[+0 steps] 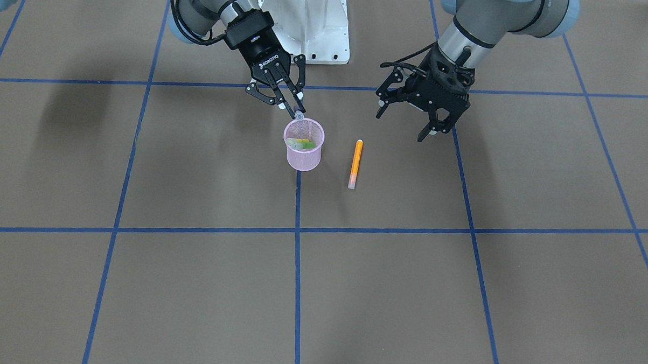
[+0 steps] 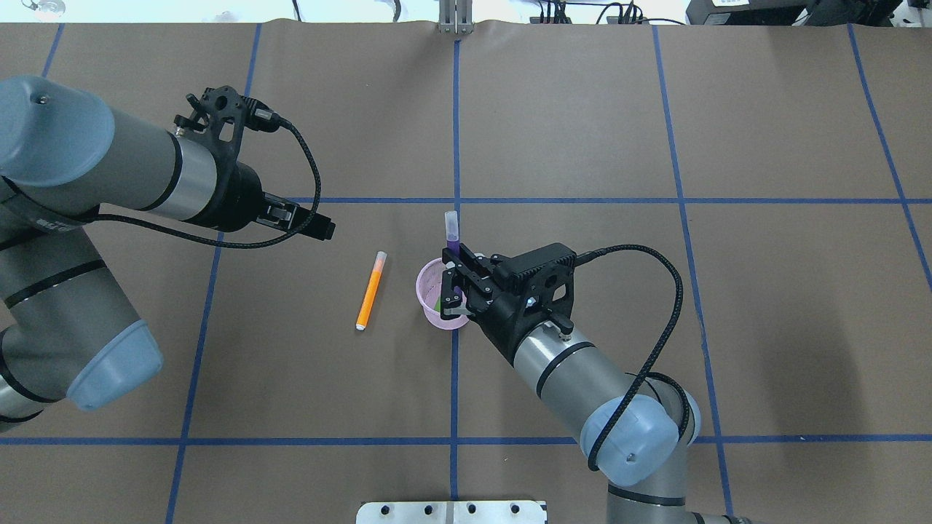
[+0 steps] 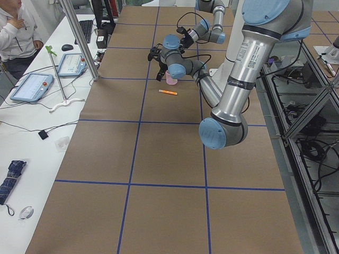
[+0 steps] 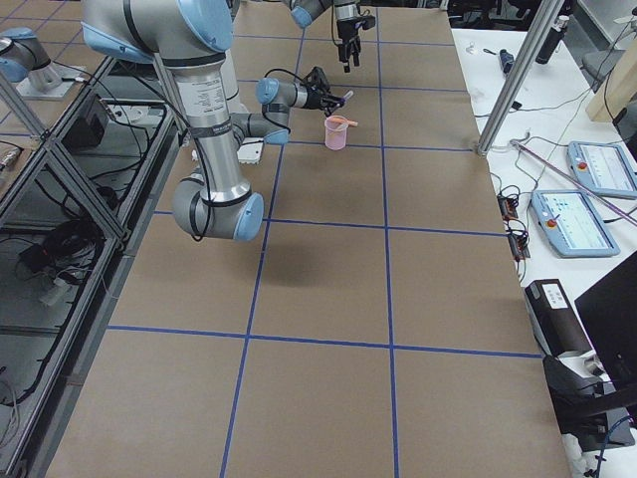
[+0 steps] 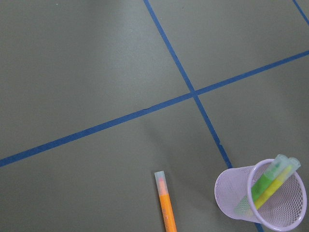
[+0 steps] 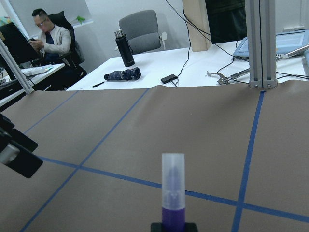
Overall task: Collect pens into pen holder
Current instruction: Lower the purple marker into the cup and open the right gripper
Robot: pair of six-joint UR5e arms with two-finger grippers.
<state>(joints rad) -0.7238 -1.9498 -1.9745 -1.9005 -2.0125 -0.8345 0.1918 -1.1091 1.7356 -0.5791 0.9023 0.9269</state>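
You see the right gripper pinching the purple pen right over the rim of the pink pen holder. The pen's clear cap sticks out past the fingers. The green pen and the yellow pen lean side by side inside the pen holder. The orange pen lies flat on the table just beside the pen holder, not touching it. The left gripper hangs near the orange pen with its fingers spread wide and nothing in them

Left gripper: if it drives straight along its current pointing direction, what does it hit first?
Probably the brown paper table by the slim orange clear-capped pen; the open left gripper angles down toward it. Depth is unclear.
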